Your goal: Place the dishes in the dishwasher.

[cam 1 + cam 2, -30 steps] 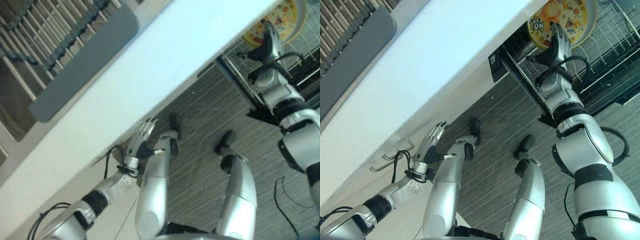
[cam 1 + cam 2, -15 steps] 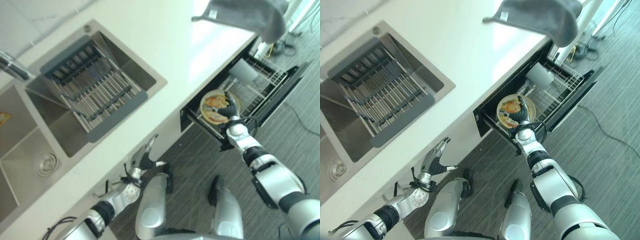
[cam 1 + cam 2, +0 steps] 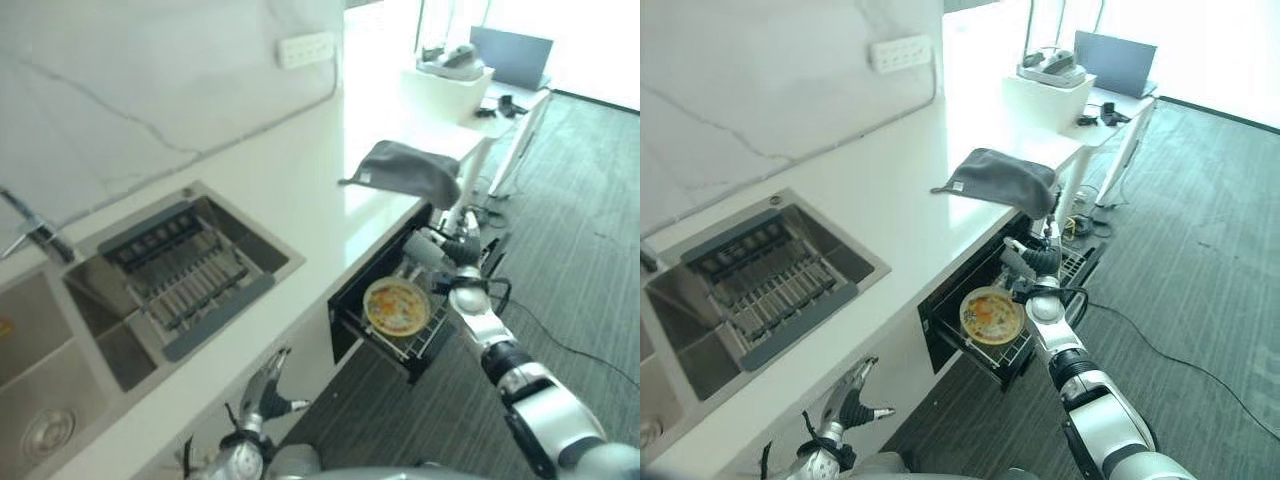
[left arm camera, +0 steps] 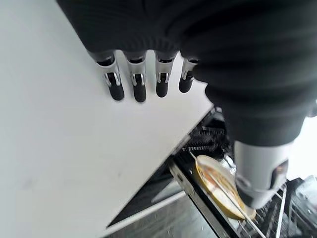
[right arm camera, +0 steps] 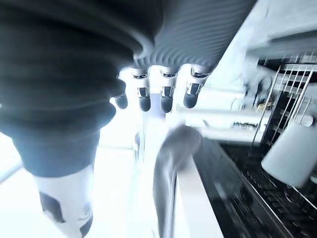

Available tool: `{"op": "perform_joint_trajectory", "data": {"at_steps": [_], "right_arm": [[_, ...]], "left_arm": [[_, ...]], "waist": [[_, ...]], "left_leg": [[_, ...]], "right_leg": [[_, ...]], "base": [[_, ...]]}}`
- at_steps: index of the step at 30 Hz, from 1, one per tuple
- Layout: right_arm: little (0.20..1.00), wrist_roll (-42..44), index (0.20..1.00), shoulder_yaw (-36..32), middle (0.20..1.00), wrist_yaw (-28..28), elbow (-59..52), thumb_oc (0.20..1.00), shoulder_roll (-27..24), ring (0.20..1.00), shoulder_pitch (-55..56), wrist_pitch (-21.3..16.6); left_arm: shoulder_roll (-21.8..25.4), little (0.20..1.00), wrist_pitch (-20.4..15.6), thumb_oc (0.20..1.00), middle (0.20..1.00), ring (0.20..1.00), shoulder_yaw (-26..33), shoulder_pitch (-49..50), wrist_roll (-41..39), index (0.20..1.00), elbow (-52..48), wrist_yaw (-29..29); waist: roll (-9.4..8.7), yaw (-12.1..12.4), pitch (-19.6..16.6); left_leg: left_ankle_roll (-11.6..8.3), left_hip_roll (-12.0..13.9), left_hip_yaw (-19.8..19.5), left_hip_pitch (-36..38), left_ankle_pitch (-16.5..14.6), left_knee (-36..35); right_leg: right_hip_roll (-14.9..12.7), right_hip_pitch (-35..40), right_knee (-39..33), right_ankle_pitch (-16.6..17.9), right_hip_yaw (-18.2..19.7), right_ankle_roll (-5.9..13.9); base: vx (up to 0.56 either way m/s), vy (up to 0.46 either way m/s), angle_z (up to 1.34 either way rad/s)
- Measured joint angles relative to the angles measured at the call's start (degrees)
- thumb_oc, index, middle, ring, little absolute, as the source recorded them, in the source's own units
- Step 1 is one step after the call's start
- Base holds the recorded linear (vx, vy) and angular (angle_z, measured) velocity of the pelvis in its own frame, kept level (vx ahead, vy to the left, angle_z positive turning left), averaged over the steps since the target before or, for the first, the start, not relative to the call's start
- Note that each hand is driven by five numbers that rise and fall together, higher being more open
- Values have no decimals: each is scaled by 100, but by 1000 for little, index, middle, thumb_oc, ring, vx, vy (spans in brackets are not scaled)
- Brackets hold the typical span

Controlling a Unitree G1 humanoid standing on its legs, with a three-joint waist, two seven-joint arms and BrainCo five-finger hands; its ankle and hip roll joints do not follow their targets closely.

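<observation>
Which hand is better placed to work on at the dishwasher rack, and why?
The right hand: it hangs over the open rack beside the plate. The left hand sits low by the counter front, far from it.

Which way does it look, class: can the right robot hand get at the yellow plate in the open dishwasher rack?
Probably yes. The right robot hand hangs open above and to the right of the yellow plate, which lies in the pulled-out dishwasher rack, with nothing between them.

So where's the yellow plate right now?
The yellow plate stands in the open dishwasher rack under the counter edge, just left of the right hand.
</observation>
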Motion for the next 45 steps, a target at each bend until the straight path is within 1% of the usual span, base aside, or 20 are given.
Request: {"op": "perform_joint_trajectory", "data": {"at_steps": [2, 4, 5, 7, 10, 15, 17, 18, 19, 20, 22, 25, 27, 29, 30, 32, 33, 35, 39, 45], "right_arm": [[1000, 593, 1000, -402, 1000, 291, -565, 1000, 0, 1000, 597, -191], [1000, 869, 1000, -770, 1000, 453, -869, 1000, -86, 1000, 1217, -192], [1000, 990, 1000, -875, 1000, 464, -987, 1000, -223, 1000, 1562, -192], [1000, 1061, 1000, -1022, 1000, 865, -1467, 1000, -627, 1000, 2423, -143], [1000, 1276, 1000, -1220, 1000, 1389, -1387, 1000, -754, 1000, 2638, -99], [1000, 1887, 1000, -1695, 1000, 1479, -779, 1000, -675, 1000, 2710, -147], [1000, 2229, 1000, -1788, 1000, 1542, -377, 1000, -689, 1000, 2577, -206], [1000, 2327, 1000, -1794, 1000, 1572, -242, 1000, -685, 1000, 2430, -199], [1000, 2410, 1000, -1791, 1000, 1652, -115, 1000, -685, 1000, 2194, -195], [1000, 2413, 1000, -1843, 1000, 1722, -1, 1000, -700, 1000, 1937, -175], [1000, 2413, 1000, -1804, 1000, 1795, -9, 1000, -704, 1000, 1587, -92], [1000, 2583, 1000, -1538, 1000, 1964, -7, 1000, -712, 1000, 1201, 8], [1000, 3642, 1000, -1493, 1000, 2294, 55, 1000, -539, 1000, 1014, 133], [1000, 4071, 1000, -1711, 1000, 2570, 417, 1000, -365, 1000, 829, 127], [1000, 4330, 1000, -1763, 1000, 2754, 540, 1000, -392, 1000, 681, 230], [1000, 4928, 1000, -1943, 1000, 3313, 751, 1000, -521, 1000, 17, 687], [1000, 5143, 1000, -1950, 1000, 3681, 754, 1000, -608, 1000, -274, 989], [1000, 5107, 1000, -1890, 1000, 4114, 852, 1000, -784, 1000, -607, 1317], [1000, 5038, 1000, -1645, 1000, 4758, 1182, 1000, -1304, 1000, -673, 1924], [1000, 4395, 1000, -1082, 1000, 5330, 1056, 1000, -1974, 1000, -1022, 2356]], "left_arm": [[-37, 1000, -48, 1000, 1000, 1000, 265, 177, -231, 1000, 53, -162], [-33, 1000, -65, 1000, 1000, 1000, 531, 393, -389, 1000, 202, -273], [-47, 1000, -68, 1000, 1000, 1000, 647, 490, -470, 1000, 213, -306], [-65, 1000, -94, 1000, 1000, 1000, 1004, 821, -718, 1000, 234, -441], [-56, 1000, -126, 1000, 1000, 1000, 1088, 1035, -862, 1000, 232, -691], [-64, 1000, -122, 1000, 1000, 1000, 1072, 926, -1391, 1000, 226, -1473], [-29, 1000, -110, 1000, 1000, 1000, 827, 590, -2159, 1000, 87, -2698], [-43, 1000, -99, 1000, 1000, 1000, 722, 437, -2297, 1000, -16, -3082], [-56, 1000, 77, 1000, 1000, 1000, 612, 234, -2578, 1000, -150, -3647], [-66, 1000, 251, 1000, 1000, 1000, 545, 9, -2732, 1000, -217, -4023], [-68, 1000, 465, 1000, 1000, 1000, 394, -155, -2952, 1000, -208, -4313], [-128, 1000, 688, 1000, 1000, 1000, 414, -278, -3131, 1000, -32, -4322], [-177, 1000, 783, 1000, 1000, 1000, 464, -388, -3222, 1000, 302, -4188], [-191, 1000, 748, 1000, 1000, 1000, 541, -518, -3233, 1000, 399, -3989], [-187, 1000, 697, 1000, 1000, 1000, 524, -640, -3201, 1000, 442, -3843], [-130, 1000, 580, 1000, 1000, 1000, 361, -1065, -3021, 1000, 478, -3600], [-134, 1000, 534, 1000, 1000, 1000, 268, -1177, -2802, 1000, 436, -3451], [-122, 1000, 501, 1000, 1000, 1000, 123, -1278, -2494, 1000, 286, -3214], [-11, 1000, 606, 1000, 1000, 1000, -63, -1326, -2157, 1000, 6, -3062], [135, 1000, 741, 1000, 1000, 1000, -221, -1266, -1975, 1000, -380, -2951]], "waist": [[2, -50, -101], [2, -108, -150], [11, -110, -167], [29, -264, -193], [44, -345, -198], [98, -340, -138], [162, -335, 154], [196, -323, 356], [297, -316, 644], [403, -341, 935], [574, -327, 1260], [703, -275, 1539], [663, -219, 1610], [613, -121, 1786], [612, -74, 1883], [658, -70, 2169], [703, -66, 2178], [804, -52, 2183], [816, -9, 2176], [827, 16, 2169]], "left_leg": [[-47, 83, 87, 95, 26, -96], [-99, 132, 145, 203, 59, -202], [-120, 162, 156, 229, 76, -253], [-147, 210, 223, 281, 180, -462], [-200, 286, 279, 382, 310, -697], [-216, 290, 259, 21, 337, -724], [-155, 267, 99, -405, 408, -337], [-150, 258, 87, -520, 407, -261], [-121, 227, 32, -665, 430, -221], [-111, 217, -54, -780, 437, -169], [-101, 208, -115, -872, 547, -163], [-106, 196, -247, -1031, 582, -173], [-134, 137, -280, -1052, 559, -155], [-155, 107, -347, -1271, 495, 150], [-161, 99, -356, -1466, 443, 358], [-169, 111, -399, -1998, 189, 1066], [-169, 129, -423, -2313, 68, 1378], [-172, 140, -485, -2620, -8, 1700], [-148, 144, -532, -2686, -55, 1770], [-205, 198, -633, -2931, 48, 1726]], "right_leg": [[72, 7, 3, -34, 32, -36], [143, 1, 12, -49, 116, -56], [163, 1, 10, -55, 120, -62], [206, -85, 0, -127, 175, -169], [314, -95, -70, -121, 210, -170], [260, -511, 250, -220, 136, -203], [161, -876, 679, -280, 67, -178], [132, -998, 788, -293, 71, -187], [106, -1130, 876, -306, 65, -193], [95, -1221, 929, -341, 51, -231], [87, -1340, 1008, -302, 3, -295], [59, -1520, 1185, -360, -39, -291], [-33, -1667, 1502, -594, -22, -339], [-152, -1890, 1939, -735, -42, -327], [-207, -2066, 2179, -820, -41, -344], [-351, -2545, 2779, -1041, 20, -412], [-400, -2832, 3023, -1128, 55, -449], [-436, -3093, 3306, -1195, 73, -491], [-469, -3178, 3469, -1350, 76, -617], [-394, -3414, 3470, -1326, 13, -656]], "base": [[92, -46, -16], [64, -56, -23], [93, -95, -15], [88, -97, -17], [57, -76, -8], [-47, -46, 11], [-117, -9, 27], [-86, 20, 24], [-82, 39, 13], [-135, 56, 13], [-130, 70, 16], [35, 47, 16], [-53, -1, 7], [-68, -1, 18], [-94, 33, 17], [-93, 41, 10], [-62, 28, 7], [-25, 17, 8], [-5, 15, 4], [-21, 21, 0]]}}
